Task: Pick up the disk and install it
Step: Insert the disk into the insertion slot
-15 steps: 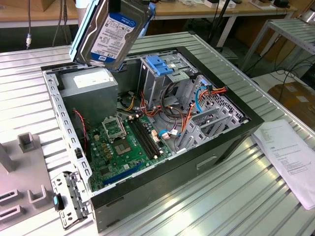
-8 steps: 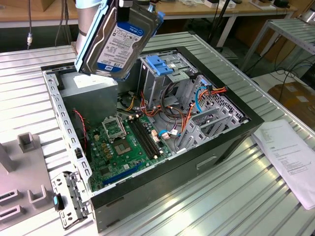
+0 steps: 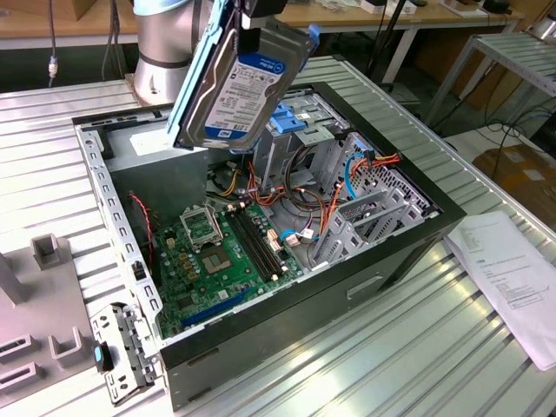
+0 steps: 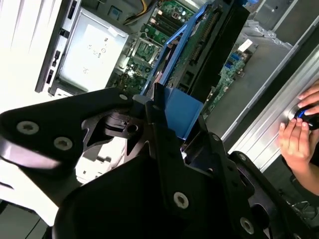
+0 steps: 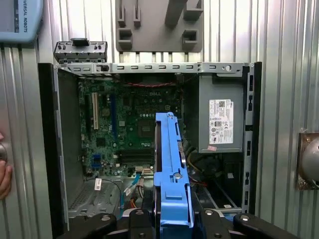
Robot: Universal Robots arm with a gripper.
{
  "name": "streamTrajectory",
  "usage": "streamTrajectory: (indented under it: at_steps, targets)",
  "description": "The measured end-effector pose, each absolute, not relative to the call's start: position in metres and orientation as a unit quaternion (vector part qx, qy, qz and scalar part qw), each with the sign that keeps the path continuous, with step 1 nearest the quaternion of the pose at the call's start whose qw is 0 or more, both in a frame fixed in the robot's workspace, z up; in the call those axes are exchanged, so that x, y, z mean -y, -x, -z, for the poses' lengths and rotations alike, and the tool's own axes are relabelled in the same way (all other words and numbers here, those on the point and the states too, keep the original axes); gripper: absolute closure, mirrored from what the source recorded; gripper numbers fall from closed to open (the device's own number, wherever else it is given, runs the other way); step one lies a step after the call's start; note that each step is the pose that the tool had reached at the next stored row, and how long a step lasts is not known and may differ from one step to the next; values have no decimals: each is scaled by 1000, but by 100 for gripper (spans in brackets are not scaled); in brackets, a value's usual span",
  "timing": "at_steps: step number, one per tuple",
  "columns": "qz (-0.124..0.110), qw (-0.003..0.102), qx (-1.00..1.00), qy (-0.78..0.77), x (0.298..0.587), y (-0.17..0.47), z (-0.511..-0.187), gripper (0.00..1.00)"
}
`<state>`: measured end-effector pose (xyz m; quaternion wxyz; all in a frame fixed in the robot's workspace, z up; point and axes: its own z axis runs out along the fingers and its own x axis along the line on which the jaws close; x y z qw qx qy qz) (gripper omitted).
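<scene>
Progress: the pickup part looks done. The disk (image 3: 248, 87) hangs tilted in the air above the open computer case (image 3: 313, 300). The install isn't done yet, since it's not in the drive cage (image 3: 300, 130).
Gripper: the gripper (image 5: 172, 221) is clamped shut on one end of the disk, pinching the blue plastic there.
Disk spot: above the case, over the cage side, touching nothing else as far as I can tell.
Disk look: flat silver metal slab with a white label and blue band, plus light-blue plastic rails along its sides.
Case look: black sheet-metal box with a green motherboard (image 3: 217, 252) on its floor and orange and red cables beside the cage.
Cage: bare grey metal, blue plastic latch on top.
</scene>
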<state>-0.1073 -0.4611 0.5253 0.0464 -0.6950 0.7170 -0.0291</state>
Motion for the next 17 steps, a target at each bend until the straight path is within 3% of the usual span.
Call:
streamTrajectory:
  at_steps: [4,15,17]
  targets:
    - [39,57,-716,694,465,107,-525,63]
    - [91,110,-710,690,478,107,-524,63]
    - [91,111,-710,690,479,107,-523,63]
